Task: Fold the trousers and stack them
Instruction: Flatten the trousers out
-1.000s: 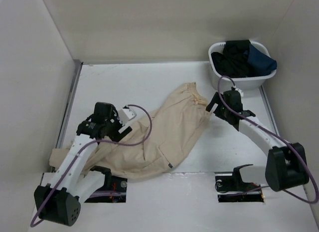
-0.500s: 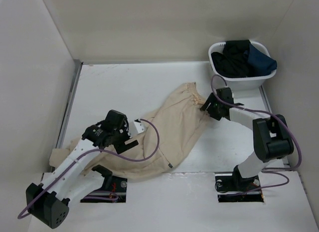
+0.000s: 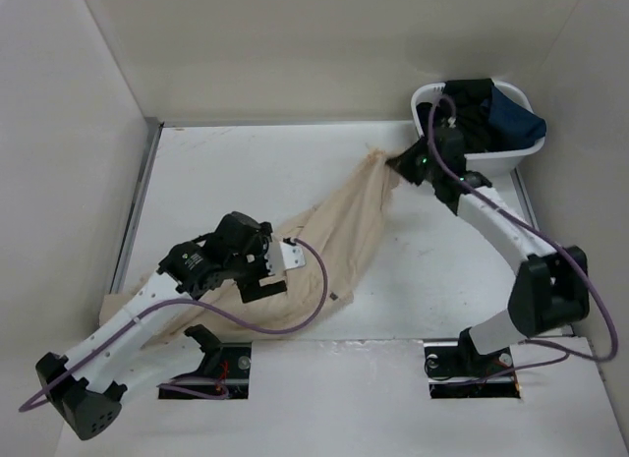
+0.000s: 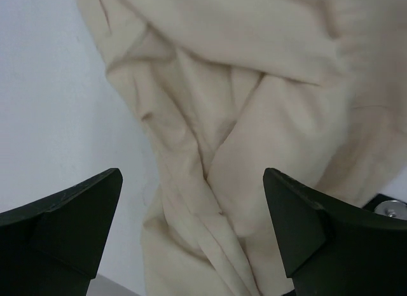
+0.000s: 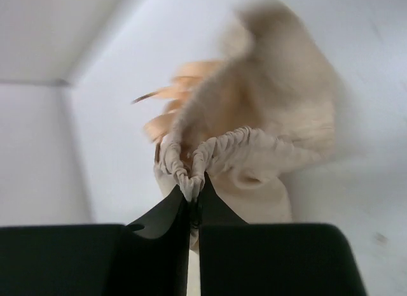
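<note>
Left gripper point(image 3: 267, 267) sat over the lower-left half of the trousers point(image 3: 339, 226), jaws spread wide, nothing between them. In the left wrist view the left gripper point(image 4: 192, 181) hung above wrinkled cream folds point(image 4: 254, 118), with bare white table point(image 4: 51, 86) to one side. I couldn't tell if the fingertips point(image 4: 82, 207) touched the cloth.

The trousers lay diagonally across the table point(image 3: 246, 172), from the near-left corner up toward the far right. They narrowed to a bunch at the far end. A small dark label point(image 3: 335, 298) showed on the near edge.

Right gripper point(image 3: 398, 165) was clamped on that far end. In the right wrist view the right gripper point(image 5: 191, 195) pinched the gathered edge of the fabric point(image 5: 273, 137), which was partly blurred.

White basket point(image 3: 486, 164) sat just beyond the right gripper in the far-right corner, holding black point(image 3: 462, 113) and navy point(image 3: 513, 118) garments.
</note>
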You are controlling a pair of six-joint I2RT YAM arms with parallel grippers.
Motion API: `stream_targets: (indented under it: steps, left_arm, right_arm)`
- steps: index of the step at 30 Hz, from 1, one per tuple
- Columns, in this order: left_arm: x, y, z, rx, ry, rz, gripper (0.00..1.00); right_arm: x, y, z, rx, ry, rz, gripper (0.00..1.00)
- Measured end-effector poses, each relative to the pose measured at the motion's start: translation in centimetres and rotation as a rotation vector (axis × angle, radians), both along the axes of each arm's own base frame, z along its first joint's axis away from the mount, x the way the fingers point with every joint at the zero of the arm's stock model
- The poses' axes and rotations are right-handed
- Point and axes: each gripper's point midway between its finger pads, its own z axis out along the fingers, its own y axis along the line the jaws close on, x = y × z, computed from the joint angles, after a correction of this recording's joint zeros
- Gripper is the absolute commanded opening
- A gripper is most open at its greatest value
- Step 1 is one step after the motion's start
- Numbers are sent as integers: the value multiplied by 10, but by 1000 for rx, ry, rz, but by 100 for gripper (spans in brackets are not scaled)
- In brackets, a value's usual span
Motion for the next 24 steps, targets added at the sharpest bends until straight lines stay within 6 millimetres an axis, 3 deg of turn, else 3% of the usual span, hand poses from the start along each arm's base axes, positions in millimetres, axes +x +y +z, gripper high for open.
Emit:
stream_targets:
  steps: [2,5,7,8,11,16,18,21,24]
  left_arm:
    - [-2,-21,17,-42,-24,-77,97]
    - [-4,-32,14,-23,-30,-145,97]
    - [-5,-28,-5,32,-9,-163,97]
    - [-8,-24,-18,67,13,-172,98]
    - [-21,-16,-47,146,69,-214,98]
    - [-28,-7,-78,222,106,-247,97]
    - [-27,1,-96,276,109,-251,97]
    - [-17,18,-117,360,85,-223,97]
    - [12,32,-109,362,22,-107,94]
  right_arm:
    - [14,-4,84,33,-186,-39,0]
    - [7,-43,199,58,-447,-141,0]
    - [-8,-72,241,58,-554,-213,0]
    - [-15,-84,252,55,-582,-246,0]
    - [-28,-99,252,46,-595,-288,0]
    - [-28,-102,191,3,-449,-292,0]
    - [-28,-102,176,-11,-407,-292,0]
    - [-30,-103,174,-21,-401,-292,0]
    - [-36,-106,178,-31,-419,-294,0]
